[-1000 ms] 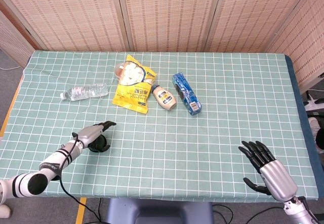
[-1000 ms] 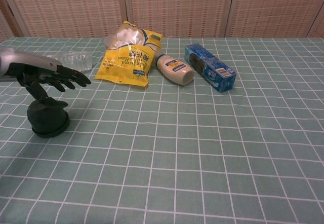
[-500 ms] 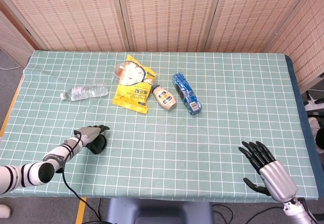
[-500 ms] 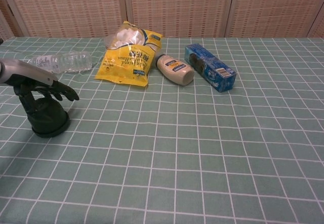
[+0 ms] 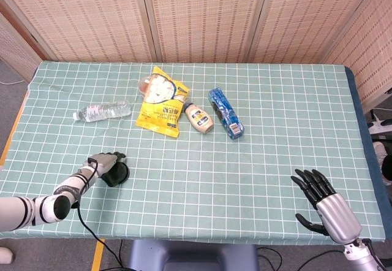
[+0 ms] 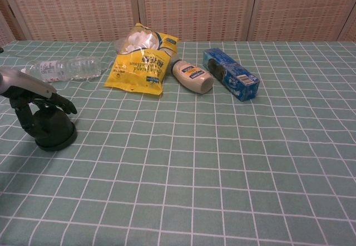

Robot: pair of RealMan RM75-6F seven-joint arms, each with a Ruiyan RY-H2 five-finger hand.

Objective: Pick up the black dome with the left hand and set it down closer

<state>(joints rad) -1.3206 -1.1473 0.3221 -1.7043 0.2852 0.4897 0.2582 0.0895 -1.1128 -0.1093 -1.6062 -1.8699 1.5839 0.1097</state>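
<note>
The black dome (image 5: 119, 174) (image 6: 55, 132) stands on the green checked cloth near the table's front left. My left hand (image 5: 103, 162) (image 6: 34, 97) hovers low over its top and left side, fingers spread and drooping across it; I see no firm grip. My right hand (image 5: 320, 198) lies open at the front right, far from the dome, and shows only in the head view.
Further back lie a clear water bottle (image 5: 101, 110) (image 6: 65, 68), a yellow snack bag (image 5: 162, 102) (image 6: 143, 61), a small cream bottle (image 5: 199, 118) (image 6: 192, 76) and a blue box (image 5: 226, 113) (image 6: 231, 80). The table's front edge (image 5: 184, 239) runs some way in front of the dome.
My left hand has drawn back toward the front left and sunk lower over the dome, its fingers less spread. The dome has stayed in place. The right hand barely moved.
</note>
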